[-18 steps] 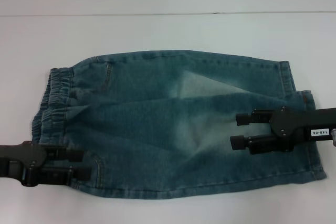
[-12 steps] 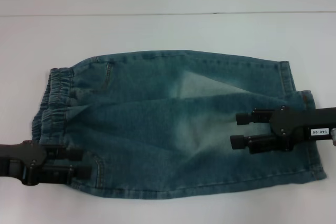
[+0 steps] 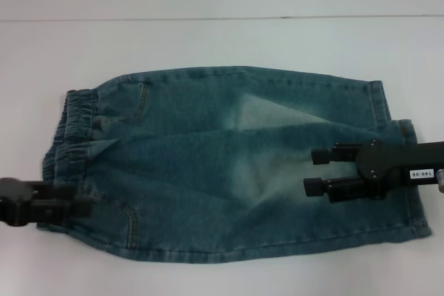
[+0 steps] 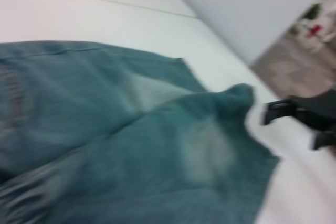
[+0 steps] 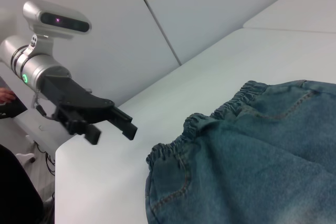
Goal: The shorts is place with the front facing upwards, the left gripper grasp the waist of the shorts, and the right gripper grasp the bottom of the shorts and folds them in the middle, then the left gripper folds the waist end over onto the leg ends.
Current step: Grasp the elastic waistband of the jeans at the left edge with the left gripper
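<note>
Left end effector (image 3: 76,206) open beside shorts (image 3: 229,164).

Black left gripper (image 5: 110,126) on a silver wrist with green light; right gripper (image 3: 316,171) carries a white label

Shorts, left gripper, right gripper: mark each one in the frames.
shorts (image 3: 229,164), head view, middle of the denim.
left gripper (image 5: 113,123), right wrist view, between its open fingertips, off the waistband.
right gripper (image 3: 316,171), head view, between its open fingertips, over the leg end.
</note>
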Controlling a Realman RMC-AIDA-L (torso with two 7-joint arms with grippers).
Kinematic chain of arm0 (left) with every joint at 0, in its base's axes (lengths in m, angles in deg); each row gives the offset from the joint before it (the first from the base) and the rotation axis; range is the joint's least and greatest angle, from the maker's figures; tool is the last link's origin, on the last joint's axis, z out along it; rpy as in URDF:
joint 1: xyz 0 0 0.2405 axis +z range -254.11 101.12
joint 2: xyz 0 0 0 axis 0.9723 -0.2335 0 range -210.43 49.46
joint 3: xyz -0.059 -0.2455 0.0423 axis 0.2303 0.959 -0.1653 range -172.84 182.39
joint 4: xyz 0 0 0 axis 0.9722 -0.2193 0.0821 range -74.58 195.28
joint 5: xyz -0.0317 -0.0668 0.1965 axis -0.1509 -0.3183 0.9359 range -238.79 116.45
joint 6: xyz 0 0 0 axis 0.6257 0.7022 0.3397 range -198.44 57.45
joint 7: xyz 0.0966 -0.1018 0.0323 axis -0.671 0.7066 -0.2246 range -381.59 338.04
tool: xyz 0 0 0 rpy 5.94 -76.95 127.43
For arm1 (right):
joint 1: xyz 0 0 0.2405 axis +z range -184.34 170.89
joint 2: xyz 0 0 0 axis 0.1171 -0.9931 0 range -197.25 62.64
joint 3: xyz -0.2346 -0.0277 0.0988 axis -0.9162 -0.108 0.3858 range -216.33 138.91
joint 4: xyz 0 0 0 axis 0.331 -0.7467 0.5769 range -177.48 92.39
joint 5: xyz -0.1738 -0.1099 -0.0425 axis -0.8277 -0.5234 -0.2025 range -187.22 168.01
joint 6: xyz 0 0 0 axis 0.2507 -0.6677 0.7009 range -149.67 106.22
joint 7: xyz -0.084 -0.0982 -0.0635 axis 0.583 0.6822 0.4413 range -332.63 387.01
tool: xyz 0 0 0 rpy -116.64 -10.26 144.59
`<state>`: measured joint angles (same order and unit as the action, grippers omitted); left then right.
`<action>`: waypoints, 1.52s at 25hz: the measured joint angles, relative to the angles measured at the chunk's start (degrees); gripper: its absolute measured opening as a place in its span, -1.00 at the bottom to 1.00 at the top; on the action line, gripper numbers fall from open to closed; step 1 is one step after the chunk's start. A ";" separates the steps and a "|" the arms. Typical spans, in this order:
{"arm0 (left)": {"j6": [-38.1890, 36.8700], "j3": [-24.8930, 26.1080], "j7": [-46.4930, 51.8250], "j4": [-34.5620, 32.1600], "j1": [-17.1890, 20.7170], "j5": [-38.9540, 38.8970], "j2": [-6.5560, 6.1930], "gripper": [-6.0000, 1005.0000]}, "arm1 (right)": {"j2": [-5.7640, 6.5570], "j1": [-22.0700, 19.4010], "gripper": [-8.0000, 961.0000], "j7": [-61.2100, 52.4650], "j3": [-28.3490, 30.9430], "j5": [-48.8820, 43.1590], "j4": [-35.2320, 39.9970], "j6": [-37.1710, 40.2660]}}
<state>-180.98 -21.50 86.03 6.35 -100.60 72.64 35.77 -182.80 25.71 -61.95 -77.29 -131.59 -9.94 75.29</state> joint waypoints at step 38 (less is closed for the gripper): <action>15.57 -0.28 1.61 2.94 -0.81 12.93 0.54 0.29 | -0.35 1.42 0.86 0.72 -0.53 0.18 -0.09 -0.62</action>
<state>-165.41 -21.78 87.65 9.29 -101.41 85.57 36.31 -183.15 27.13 -61.23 -77.82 -131.41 -10.03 74.66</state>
